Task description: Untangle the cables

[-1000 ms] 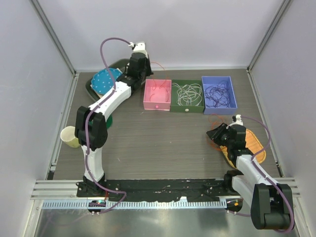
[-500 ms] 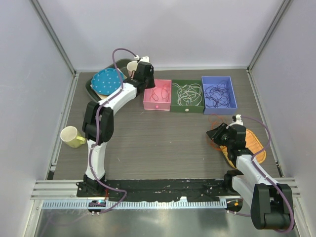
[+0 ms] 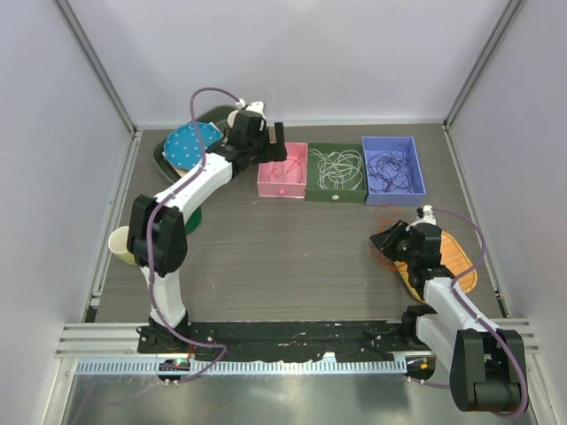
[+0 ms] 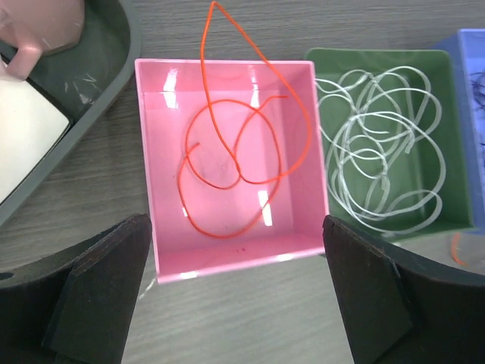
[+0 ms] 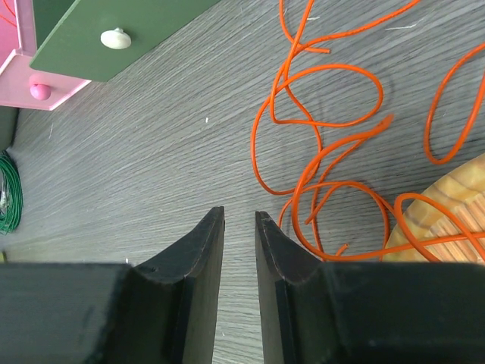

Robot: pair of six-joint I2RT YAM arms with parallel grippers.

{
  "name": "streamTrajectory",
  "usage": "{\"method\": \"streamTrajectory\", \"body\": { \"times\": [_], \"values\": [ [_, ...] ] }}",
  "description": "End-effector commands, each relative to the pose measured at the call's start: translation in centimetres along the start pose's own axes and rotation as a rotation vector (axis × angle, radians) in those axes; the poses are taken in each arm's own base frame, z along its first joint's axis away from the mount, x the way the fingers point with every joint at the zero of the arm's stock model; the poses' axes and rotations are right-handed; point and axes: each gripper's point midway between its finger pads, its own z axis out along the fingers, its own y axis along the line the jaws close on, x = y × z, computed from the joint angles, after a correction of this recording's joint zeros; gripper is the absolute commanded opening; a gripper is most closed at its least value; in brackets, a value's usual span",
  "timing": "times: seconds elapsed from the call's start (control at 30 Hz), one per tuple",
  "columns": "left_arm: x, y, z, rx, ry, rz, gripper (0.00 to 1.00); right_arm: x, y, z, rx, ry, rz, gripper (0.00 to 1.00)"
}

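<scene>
Dark wood-grain tabletop [image 3: 292,248] carried three sorting bins. Hovering over the square pink plastic bin [image 4: 155,163], the left gripper [image 4: 235,292] gaped empty, its thin red-orange cable [image 4: 242,144] apparently just dropped inside. The right gripper [image 5: 239,250], nearly closed on nothing, waited beside loose orange cables [image 5: 326,144].

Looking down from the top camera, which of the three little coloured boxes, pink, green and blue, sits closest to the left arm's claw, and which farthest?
From the left gripper:
1. Pink square box, directly beneath it.
2. Green square box, the middle one.
3. Blue square box, at the right end, farthest.
</scene>
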Motion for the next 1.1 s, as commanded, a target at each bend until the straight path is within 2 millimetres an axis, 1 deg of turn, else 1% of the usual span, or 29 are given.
{"method": "streamTrajectory", "body": {
  "times": [0.0, 0.03, 0.07, 0.13, 0.17, 0.23, 0.27, 0.3, 0.33, 0.37, 0.43, 0.47, 0.5, 0.53, 0.57, 0.6, 0.63, 0.67, 0.7, 0.73, 0.77, 0.8, 0.83, 0.87, 0.9, 0.93, 0.97, 1.0, 1.07],
  "values": [
    [-2.3, -2.2, -4.7, 0.103, -0.050, 0.003, 1.00, -0.7, 0.9, -0.1, -0.040, -0.025, -0.025, 0.29],
    [-2.1, -2.7, -5.3, 0.133, -0.043, 0.002, 1.00, -0.9, 1.2, -0.2, -0.052, -0.031, -0.027, 0.27],
    [-1.6, -2.7, -6.2, 0.144, -0.038, -0.001, 1.00, -0.9, 1.3, -0.3, -0.055, -0.030, -0.027, 0.24],
    [-1.3, -2.8, -7.2, 0.163, -0.050, -0.014, 1.00, -0.8, 1.6, -0.5, -0.070, -0.028, -0.031, 0.17],
    [-0.4, -2.5, -8.3, 0.173, -0.044, -0.018, 1.00, -0.7, 1.8, -0.5, -0.079, -0.022, -0.034, 0.15],
    [0.3, -2.5, -9.2, 0.196, -0.052, -0.039, 1.00, -0.5, 2.4, -0.7, -0.103, -0.016, -0.040, 0.11],
    [1.7, -2.1, -10.2, 0.203, -0.041, -0.044, 1.00, -0.6, 2.7, -0.7, -0.115, -0.017, -0.043, 0.10],
    [2.4, -2.3, -10.7, 0.230, -0.031, -0.054, 1.00, -0.3, 3.3, -0.8, -0.139, -0.007, -0.049, 0.09],
    [2.6, -2.6, -11.4, 0.257, -0.042, -0.063, 1.00, 0.3, 4.0, -0.9, -0.163, 0.010, -0.059, 0.04],
    [4.5, -2.2, -12.3, 0.274, -0.022, -0.071, 1.00, 0.3, 4.6, -1.0, -0.189, 0.010, -0.067, 0.03],
    [5.7, -3.4, -13.8, 0.358, -0.028, -0.082, 1.00, 1.4, 6.2, -1.3, -0.247, 0.045, -0.094, 0.01],
    [8.4, -2.8, -13.8, 0.366, 0.017, -0.088, 1.00, 1.7, 7.0, -1.4, -0.271, 0.049, -0.110, 0.01],
    [8.2, -4.0, -15.6, 0.441, -0.019, -0.080, 1.00, 2.9, 8.6, -1.7, -0.320, 0.083, -0.145, 0.01],
    [9.2, -4.2, -16.0, 0.465, -0.011, -0.082, 1.00, 3.2, 9.4, -1.8, -0.339, 0.086, -0.166, 0.01],
    [11.5, -3.9, -16.1, 0.473, 0.023, -0.102, 1.00, 3.8, 10.2, -1.9, -0.360, 0.102, -0.189, 0.01],
    [11.7, -4.8, -17.1, 0.513, 0.001, -0.098, 1.00, 4.1, 11.6, -2.2, -0.400, 0.112, -0.219, 0.01],
    [12.5, -4.9, -17.3, 0.523, 0.007, -0.103, 1.00, 5.4, 13.1, -2.7, -0.444, 0.144, -0.255, 0.01],
    [14.0, -4.5, -17.2, 0.515, 0.036, -0.125, 1.00, 5.6, 13.5, -2.7, -0.435, 0.142, -0.271, 0.01],
    [14.5, -4.8, -17.4, 0.528, 0.038, -0.127, 1.00, 4.9, 14.3, -2.8, -0.431, 0.121, -0.287, 0.01],
    [14.9, -4.8, -17.8, 0.536, 0.040, -0.126, 1.00, 5.5, 13.6, -2.6, -0.378, 0.144, -0.305, 0.04],
    [15.8, -4.5, -17.8, 0.526, 0.058, -0.131, 1.00, 3.9, 12.1, -1.7, -0.256, 0.074, -0.291, 0.08],
    [16.2, -4.3, -17.8, 0.517, 0.066, -0.142, 1.00, 2.1, 11.5, -1.4, -0.169, 0.017, -0.277, 0.10],
    [16.3, -4.2, -18.1, 0.514, 0.060, -0.150, 1.00, 1.4, 10.1, -1.3, -0.068, -0.007, -0.244, 0.19],
    [16.8, -3.7, -18.0, 0.494, 0.062, -0.156, 1.00, 0.1, 6.4, -1.5, 0.140, -0.067, -0.249, 0.24],
    [17.0, -3.4, -18.0, 0.481, 0.063, -0.162, 1.00, -1.2, 5.9, -1.9, 0.202, -0.105, -0.246, 0.31],
    [17.2, -3.1, -18.0, 0.468, 0.061, -0.164, 1.00, -1.5, 4.2, -2.4, 0.292, -0.120, -0.241, 0.35],
    [16.8, -2.7, -18.1, 0.451, 0.039, -0.165, 1.00, -2.2, 3.5, -2.8, 0.343, -0.151, -0.242, 0.39],
    [16.9, -2.5, -18.2, 0.439, 0.040, -0.163, 1.00, -3.9, 2.9, -3.4, 0.410, -0.223, -0.240, 0.46],
    [16.7, -2.3, -18.5, 0.431, 0.023, -0.162, 1.00, -4.7, 1.9, -4.1, 0.484, -0.247, -0.259, 0.54]
  ]
}}
